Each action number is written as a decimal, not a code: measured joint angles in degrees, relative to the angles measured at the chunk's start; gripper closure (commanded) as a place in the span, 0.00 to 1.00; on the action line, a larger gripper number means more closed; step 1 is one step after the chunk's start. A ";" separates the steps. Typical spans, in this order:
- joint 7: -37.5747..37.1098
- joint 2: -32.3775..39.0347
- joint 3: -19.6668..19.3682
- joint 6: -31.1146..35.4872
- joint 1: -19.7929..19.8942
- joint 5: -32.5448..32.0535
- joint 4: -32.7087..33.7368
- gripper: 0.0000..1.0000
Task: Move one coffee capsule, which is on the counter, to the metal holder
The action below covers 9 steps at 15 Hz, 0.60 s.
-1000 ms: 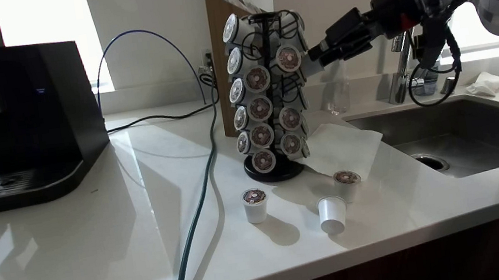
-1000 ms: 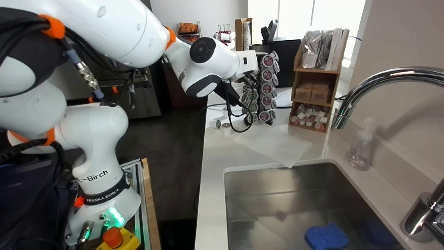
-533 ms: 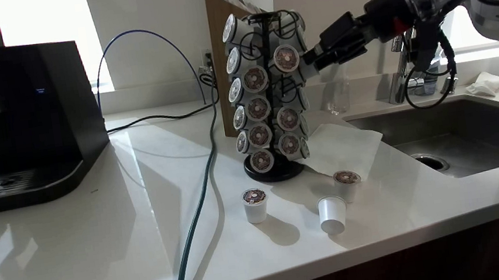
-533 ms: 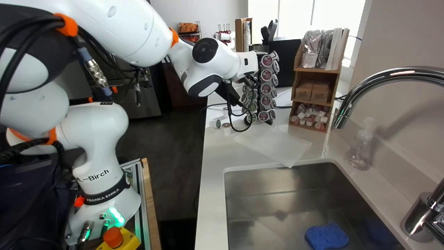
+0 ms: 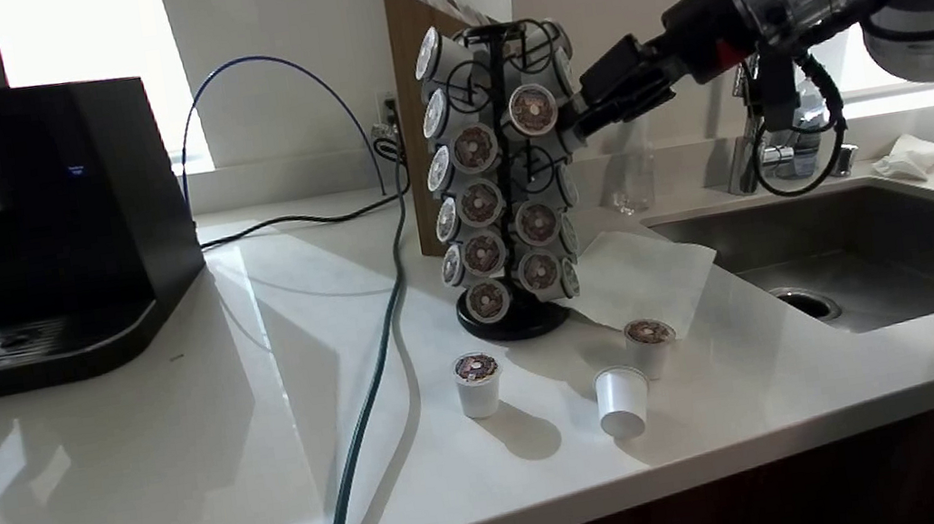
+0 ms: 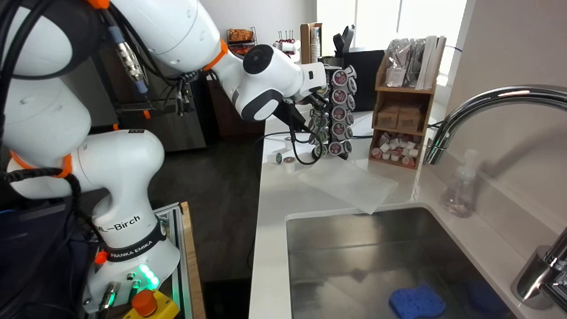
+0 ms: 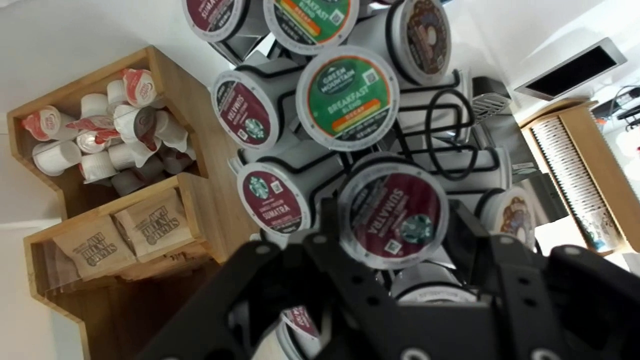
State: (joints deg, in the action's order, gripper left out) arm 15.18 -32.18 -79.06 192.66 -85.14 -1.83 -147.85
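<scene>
The metal holder (image 5: 521, 324) is a tall dark wire tower filled with round pods; it fills much of the wrist view (image 7: 429, 140). The gripper (image 5: 580, 120) is at its upper sink side. In the wrist view the fingers lie against both sides of a coffee capsule (image 7: 390, 220) with a maroon lid and pale rim. The lid faces the wrist camera, and a dark ring of the holder shows just behind the rim. In an exterior view the capsule's grey body (image 5: 571, 140) shows at the fingertips, against the holder. How deep it sits in its ring is hidden.
On the counter are an upright pod (image 5: 478, 386), a tipped white pod (image 5: 622, 402) and another upright pod (image 5: 650, 348). A wooden organizer (image 6: 401, 99) stands beside the holder. A coffee machine (image 5: 56, 201), a cable (image 5: 373, 376), a paper sheet (image 6: 350, 181) and a sink (image 6: 354, 266) are around.
The gripper and the capsule have moved left and slightly down, closer to the holder. The holder's pods have shifted a little left, as if the tower has turned slightly. The counter pods have not moved.
</scene>
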 measured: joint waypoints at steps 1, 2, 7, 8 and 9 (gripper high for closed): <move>-0.31 1.39 0.03 0.72 -0.37 0.00 0.14 0.71; -0.52 2.54 0.06 1.59 -0.69 0.00 0.23 0.60; -1.47 8.28 0.51 3.89 -1.66 0.89 0.94 0.01; -1.48 8.96 0.66 3.89 -1.62 1.00 0.93 0.00; -1.49 9.55 0.99 3.81 -1.27 1.03 0.85 0.00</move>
State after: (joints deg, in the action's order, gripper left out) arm 13.69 -22.63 -78.07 196.47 -86.41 -0.80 -147.00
